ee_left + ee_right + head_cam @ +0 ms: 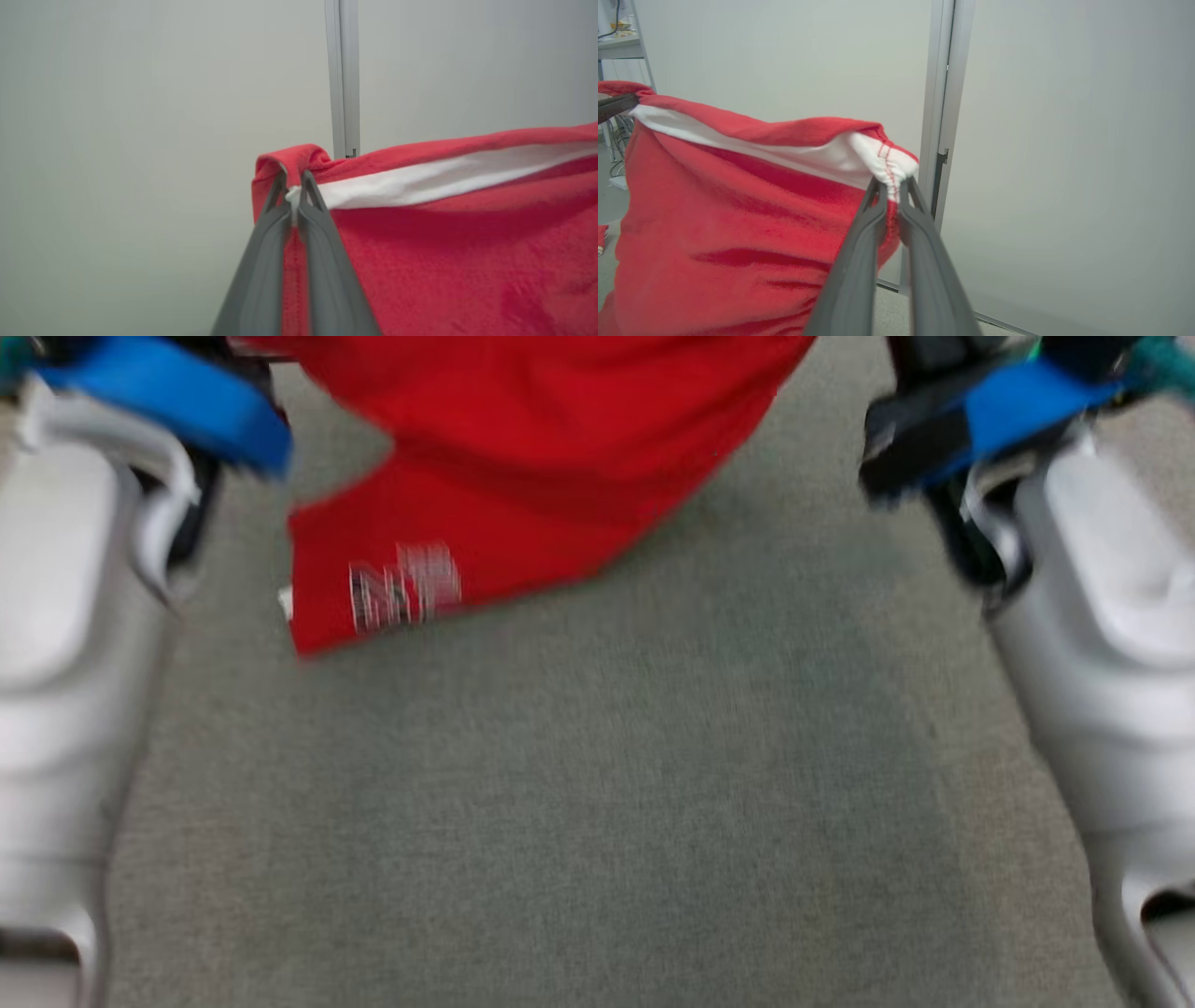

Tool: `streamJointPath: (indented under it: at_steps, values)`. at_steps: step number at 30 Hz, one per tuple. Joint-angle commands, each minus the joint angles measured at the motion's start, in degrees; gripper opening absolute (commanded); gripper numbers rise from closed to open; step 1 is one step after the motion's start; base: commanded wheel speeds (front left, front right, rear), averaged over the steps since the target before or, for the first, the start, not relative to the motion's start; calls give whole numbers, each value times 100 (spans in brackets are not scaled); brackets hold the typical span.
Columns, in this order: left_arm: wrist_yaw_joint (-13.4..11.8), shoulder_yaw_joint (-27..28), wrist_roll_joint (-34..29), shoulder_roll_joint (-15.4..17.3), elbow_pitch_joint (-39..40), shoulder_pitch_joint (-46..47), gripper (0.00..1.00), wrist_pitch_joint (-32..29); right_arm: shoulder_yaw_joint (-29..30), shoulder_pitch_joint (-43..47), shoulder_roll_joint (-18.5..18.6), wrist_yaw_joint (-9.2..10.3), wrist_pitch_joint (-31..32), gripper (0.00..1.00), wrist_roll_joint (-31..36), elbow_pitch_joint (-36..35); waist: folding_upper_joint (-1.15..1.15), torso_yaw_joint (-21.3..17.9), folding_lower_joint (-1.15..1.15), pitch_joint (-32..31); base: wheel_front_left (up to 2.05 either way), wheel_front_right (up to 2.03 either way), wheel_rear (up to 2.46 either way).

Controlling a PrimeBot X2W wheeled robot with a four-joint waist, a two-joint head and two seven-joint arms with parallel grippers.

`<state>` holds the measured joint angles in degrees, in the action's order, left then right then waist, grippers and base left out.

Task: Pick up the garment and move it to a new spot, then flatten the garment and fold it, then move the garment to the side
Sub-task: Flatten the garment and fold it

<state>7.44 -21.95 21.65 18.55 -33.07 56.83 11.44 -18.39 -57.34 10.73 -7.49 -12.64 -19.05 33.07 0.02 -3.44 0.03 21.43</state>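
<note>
Red garment [738, 242], white inner band, hanging rumpled.

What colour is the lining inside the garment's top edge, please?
White; the lining shows best in the right wrist view, against the red garment.

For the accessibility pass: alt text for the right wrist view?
The right claw is shut on a corner of a red garment, hanging in front of a pale wall, its white inside showing along the top edge. The left claw grips the far corner at the view's left edge.

Grey carpet [597, 821], pale wall [140, 140]
</note>
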Motion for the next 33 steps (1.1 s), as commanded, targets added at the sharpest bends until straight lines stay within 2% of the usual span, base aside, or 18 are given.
streamJointPath:
  at_steps: [1,5,8,11,14,17,21,26,33]
  values:
    - [1,-34,124,84,-192,542,0,-42,91,-555,-83,-1,14,0,-118,278,-2,12,-3,206,0,0,0]
    - [2,-293,327,168,-749,1934,0,-166,270,-1885,-223,-1,-59,0,-221,979,-2,-65,-3,539,0,0,0]
    - [2,-480,394,79,-1109,2677,0,-72,354,-2619,-278,-1,-144,0,-219,1450,-2,-95,-3,681,0,0,0]
    - [2,-683,492,-6,-1416,3138,0,42,362,-2983,-310,-1,-213,0,-227,1854,-2,-114,-3,752,0,0,0]
    - [2,-921,711,-77,-1677,3124,0,158,218,-2967,-335,-1,-244,0,-194,2143,-2,-110,-3,766,0,0,0]
    - [2,-1113,879,-130,-1902,2725,0,286,80,-2616,-317,-1,-257,0,-232,2327,-2,-108,-3,718,0,0,0]
    - [2,-1059,1137,-176,-1953,1888,0,378,-25,-1841,-342,-1,-261,0,-300,2146,-2,-126,-3,575,0,0,0]
    - [-184,-534,1003,-218,-1146,281,0,379,-255,-534,-283,-1,-259,0,-414,1561,-2,-108,-3,296,0,0,0]
    - [-427,164,625,-457,71,-2150,0,382,-508,1628,-20,-1,-260,0,-795,328,-2,-13,-3,-257,0,0,0]
